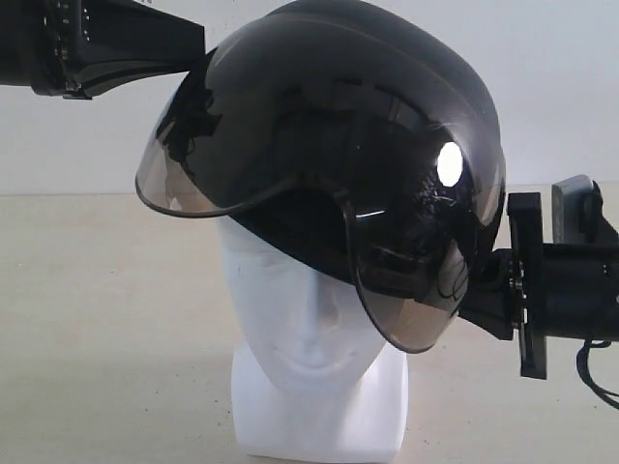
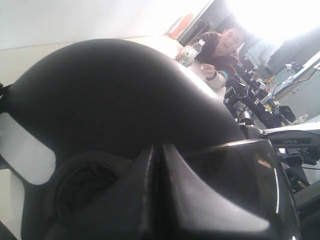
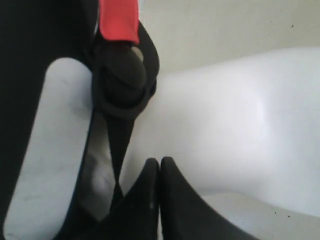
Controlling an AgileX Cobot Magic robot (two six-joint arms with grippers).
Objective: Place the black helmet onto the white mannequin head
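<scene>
the black helmet (image 1: 329,106) rides tilted over the crown of the white mannequin head (image 1: 300,309), face uncovered. left hand (image 2: 157,152) closed at its upper edge, right hand (image 3: 159,165) closed beside the strap (image 3: 117,150). seating looks half done; next, level it and lower.

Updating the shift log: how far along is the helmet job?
Done: the black helmet is up and over the white mannequin head. In hand: the left tool, closed, holds it tilted above the crown, face uncovered. Left: lower, level, seat it, release.
</scene>
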